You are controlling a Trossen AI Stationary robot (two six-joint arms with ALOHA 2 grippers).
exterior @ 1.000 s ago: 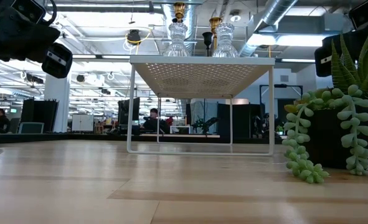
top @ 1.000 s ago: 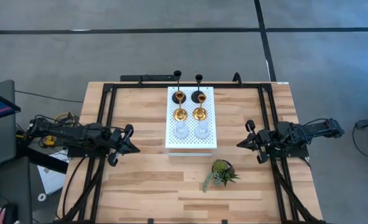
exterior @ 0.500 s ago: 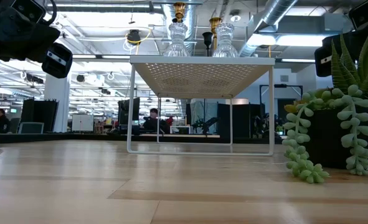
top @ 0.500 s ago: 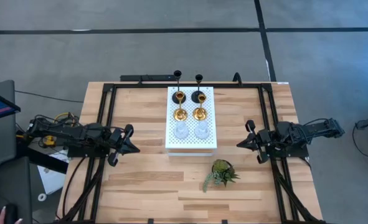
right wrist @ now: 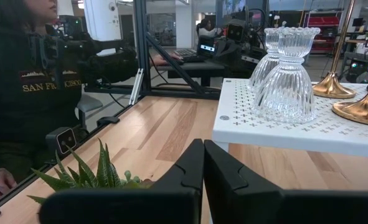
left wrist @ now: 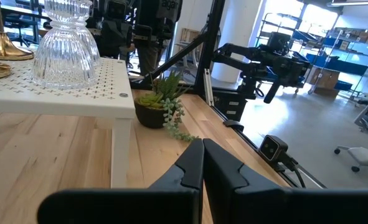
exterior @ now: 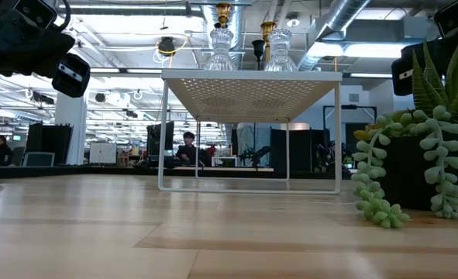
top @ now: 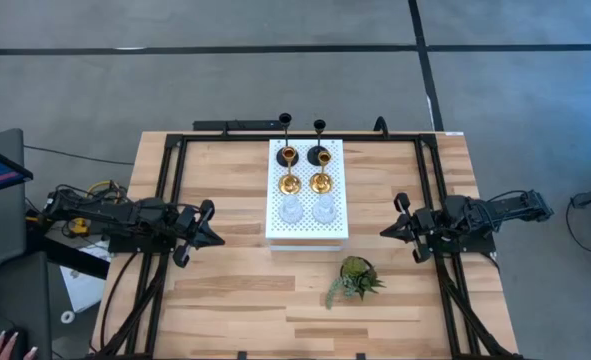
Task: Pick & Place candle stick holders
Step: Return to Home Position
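From above, all six candle stick holders stand on the white perforated shelf (top: 306, 230) at mid-table, in two columns. The black holders (top: 287, 155) are at the far end, the gold holders (top: 290, 185) in the middle, and the glass holders (top: 290, 211) nearest the front edge. The left gripper (top: 218, 239) and right gripper (top: 384, 231) hang on either side, well apart from the shelf and pointing inward. A succulent plant (top: 356, 277) sits in front of the shelf toward the right, so the bare table (top: 225, 300) at front left looks like the freer lane.

At table height the shelf stands raised on thin legs, with the glass pair close to its near edge. A knock to the shelf would probably rock the tall stems.

The left wrist view shows that arm's fingers pressed together with nothing between them. A ribbed glass holder stands near the shelf corner. It is likely rigid, slick and brittle, and best taken at the narrow waist above the flared foot.

The right wrist view shows the same closed, empty fingers. The gold bases flare wide under thin stems, so they seem bottom-heavy and a low grip would suit. A person in a dark sweatshirt (right wrist: 34, 93) stands beyond the table edge. The black pair is out of sight here, so I cannot judge their finish.
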